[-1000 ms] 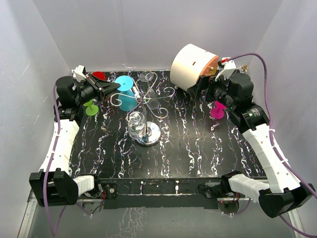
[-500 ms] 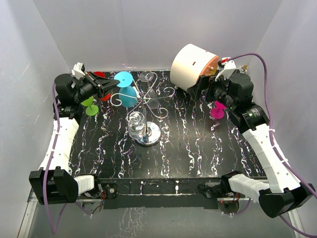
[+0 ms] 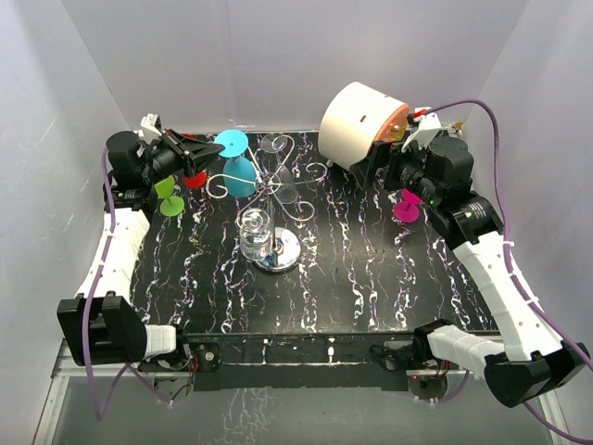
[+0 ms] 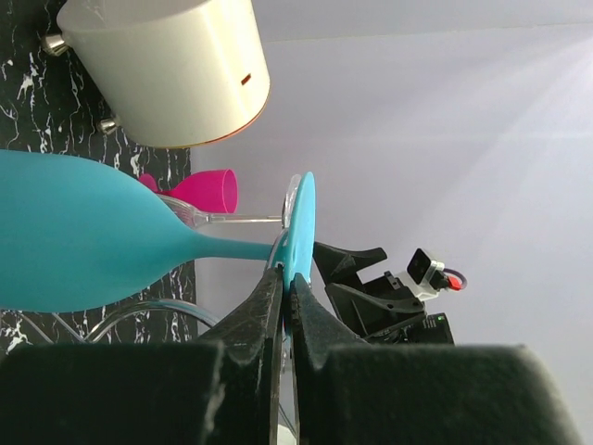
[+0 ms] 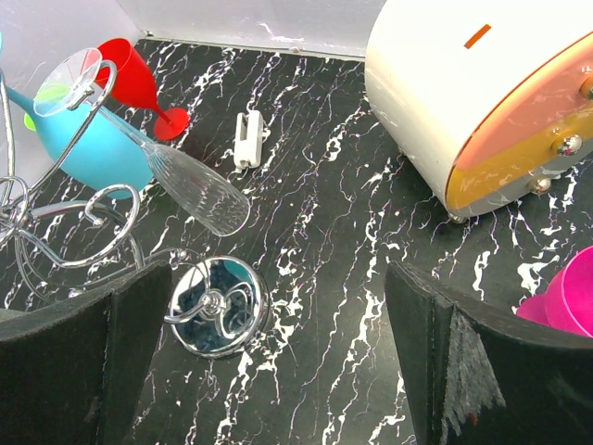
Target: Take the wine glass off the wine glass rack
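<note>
The left gripper (image 4: pixel 285 278) is pinched tight on the round foot of the blue wine glass (image 4: pixel 83 246). The glass hangs upside down in the air above the back left of the black table (image 3: pixel 371 278). Its bowl is right beside the curly arms of the wine glass rack (image 3: pixel 285 251). I cannot tell if it touches the wire. A clear glass (image 5: pixel 195 190) hangs tilted on the rack. The right gripper (image 5: pixel 278 362) is wide open and holds nothing. It hangs in the air near the white drum (image 3: pixel 361 120) and a pink glass (image 3: pixel 406 209). A red glass (image 5: pixel 130 69) and a green glass (image 3: pixel 171 204) are by the left arm.
</note>
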Controlling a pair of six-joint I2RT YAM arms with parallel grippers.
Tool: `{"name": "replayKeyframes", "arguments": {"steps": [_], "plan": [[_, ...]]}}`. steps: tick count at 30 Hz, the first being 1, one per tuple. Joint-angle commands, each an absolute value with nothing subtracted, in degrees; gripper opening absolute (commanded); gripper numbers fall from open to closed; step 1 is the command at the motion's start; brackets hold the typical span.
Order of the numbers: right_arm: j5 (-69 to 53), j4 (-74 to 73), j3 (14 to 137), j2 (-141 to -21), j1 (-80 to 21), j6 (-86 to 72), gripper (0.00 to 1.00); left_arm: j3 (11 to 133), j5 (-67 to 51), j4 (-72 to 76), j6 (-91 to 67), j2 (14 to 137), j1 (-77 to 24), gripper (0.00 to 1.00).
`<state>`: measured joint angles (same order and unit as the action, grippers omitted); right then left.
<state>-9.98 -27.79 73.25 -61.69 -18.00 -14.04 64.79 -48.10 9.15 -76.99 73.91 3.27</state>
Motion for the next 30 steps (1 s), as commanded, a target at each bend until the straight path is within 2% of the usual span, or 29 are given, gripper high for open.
{"name": "replayKeyframes", "arguments": {"steps": [1,30], "plan": [[-9.14,-24.17,74.31,-60.35,-18.28,-13.96,0.98,69.16,-51.03,11.49,-77.11,73.94,3.58,0.00],[-9.81,-23.56,74.92,-59.37,-18.28,-14.55,0.98,74.85,-55.55,4.99,-71.64,76.07,0.02,0.00]]}}
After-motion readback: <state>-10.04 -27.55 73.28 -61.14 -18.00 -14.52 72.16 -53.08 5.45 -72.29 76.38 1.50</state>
